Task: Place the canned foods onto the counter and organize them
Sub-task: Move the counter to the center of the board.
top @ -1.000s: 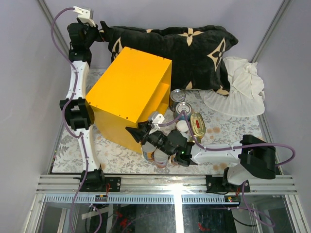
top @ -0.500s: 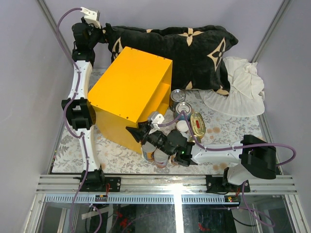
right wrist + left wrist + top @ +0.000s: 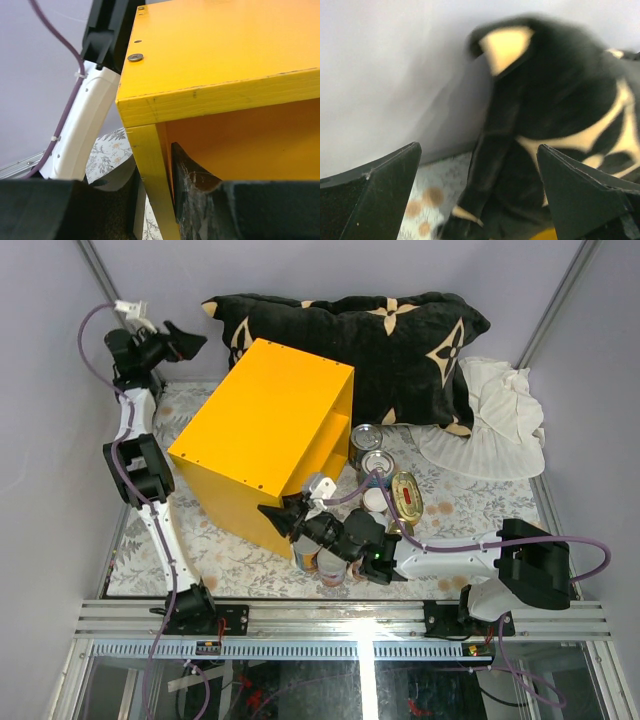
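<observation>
The counter (image 3: 265,425), a bright yellow box, lies in the middle of the table with its open side facing right. My right gripper (image 3: 280,517) is shut on its near front wall; in the right wrist view (image 3: 152,167) the fingers sit on either side of that yellow wall (image 3: 150,195). Two silver-topped cans (image 3: 367,437) (image 3: 378,462), a white-lidded can (image 3: 375,500) and an oval gold tin (image 3: 406,496) stand to the right of the box. Two orange-labelled cans (image 3: 306,558) stand partly hidden under my right arm. My left gripper (image 3: 188,340) is open and empty at the far left, also in the left wrist view (image 3: 477,146).
A black flower-patterned pillow (image 3: 400,340) lies along the back wall behind the box and covers the right part of the left wrist view (image 3: 560,105). A crumpled white cloth (image 3: 495,415) lies at the back right. Grey walls close in both sides.
My left arm has swung left and away from the pillow's corner, its gripper now clear of it. The yellow box has shifted slightly left. My right gripper has kept its hold.
</observation>
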### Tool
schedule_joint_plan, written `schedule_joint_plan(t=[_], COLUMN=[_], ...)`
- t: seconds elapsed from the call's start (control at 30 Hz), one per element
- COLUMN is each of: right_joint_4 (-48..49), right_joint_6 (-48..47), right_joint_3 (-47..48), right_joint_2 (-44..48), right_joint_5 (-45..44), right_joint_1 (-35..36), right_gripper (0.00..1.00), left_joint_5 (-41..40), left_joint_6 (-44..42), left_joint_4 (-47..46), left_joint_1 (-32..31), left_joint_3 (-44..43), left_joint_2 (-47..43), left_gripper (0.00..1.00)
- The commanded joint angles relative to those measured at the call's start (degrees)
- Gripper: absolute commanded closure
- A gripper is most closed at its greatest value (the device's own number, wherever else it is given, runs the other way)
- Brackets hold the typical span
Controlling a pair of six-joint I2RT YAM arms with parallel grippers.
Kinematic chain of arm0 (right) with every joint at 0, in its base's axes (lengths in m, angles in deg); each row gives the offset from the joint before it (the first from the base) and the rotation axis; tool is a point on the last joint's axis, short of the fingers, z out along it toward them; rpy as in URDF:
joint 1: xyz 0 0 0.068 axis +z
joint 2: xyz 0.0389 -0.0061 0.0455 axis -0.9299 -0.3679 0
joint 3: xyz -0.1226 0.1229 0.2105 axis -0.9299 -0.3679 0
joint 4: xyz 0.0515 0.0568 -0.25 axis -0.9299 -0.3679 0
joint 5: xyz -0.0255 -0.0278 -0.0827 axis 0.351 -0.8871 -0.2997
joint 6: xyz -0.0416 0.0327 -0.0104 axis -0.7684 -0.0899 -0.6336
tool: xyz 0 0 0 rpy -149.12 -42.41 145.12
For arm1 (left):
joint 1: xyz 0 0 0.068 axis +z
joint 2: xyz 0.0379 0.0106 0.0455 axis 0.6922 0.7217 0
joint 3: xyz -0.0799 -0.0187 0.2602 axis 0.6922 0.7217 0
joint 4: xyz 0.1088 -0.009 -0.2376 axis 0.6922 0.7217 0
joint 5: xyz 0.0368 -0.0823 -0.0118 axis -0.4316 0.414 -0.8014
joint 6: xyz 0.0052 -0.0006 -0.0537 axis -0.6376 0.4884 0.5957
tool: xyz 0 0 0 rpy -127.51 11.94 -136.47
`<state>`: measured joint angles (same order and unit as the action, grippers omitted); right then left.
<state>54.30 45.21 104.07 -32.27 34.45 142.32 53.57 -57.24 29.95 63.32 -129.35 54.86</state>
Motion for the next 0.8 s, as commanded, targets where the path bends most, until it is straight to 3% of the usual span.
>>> schedule_joint_plan(t=[0.0, 0.17, 0.6, 0.63, 0.7, 0.73, 0.77], right_joint_4=[-2.76, -3.13, -5.53, -5.71, -5.79, -5.81, -5.78], right_joint_6=[1.63, 1.68, 1.08, 0.97, 0.69, 0.6, 0.51], right_joint_3=[0.41, 1.26, 4.2, 4.26, 3.93, 3.68, 3.42], right_joint_2=[0.88, -0.35, -2.57, -2.51, -2.24, -2.03, -1.82], right_joint_5=[0.19, 0.15, 0.65, 0.58, 0.52, 0.41, 0.32], right_joint_1=[1.85, 1.85, 2.2, 2.22, 2.2, 2.19, 2.22], right_gripper=[1.0, 1.0, 1.0, 1.0, 1.0, 1.0, 1.0], left_joint_5=[10.21, 7.04, -4.38, -5.48, -7.18, -7.84, -9.08], left_joint_6=[11.02, 2.41, 0.24, 0.71, 1.63, 1.53, 1.44], left_joint_4=[-8.26, -0.44, -4.56, -5.45, -8.09, -8.38, -8.24], left_joint_1=[2.33, 0.81, -7.54, -7.6, -7.41, -7.26, -7.18], left_joint_3=[0.02, 1.6, -0.44, -0.35, 0.79, 0.76, 0.7], left_joint_2=[4.72, 4.72, 11.02, 11.35, 11.4, 11.34, 11.21], left_gripper=[0.0, 0.0, 0.0, 0.11, 0.43, 0.74, 0.94])
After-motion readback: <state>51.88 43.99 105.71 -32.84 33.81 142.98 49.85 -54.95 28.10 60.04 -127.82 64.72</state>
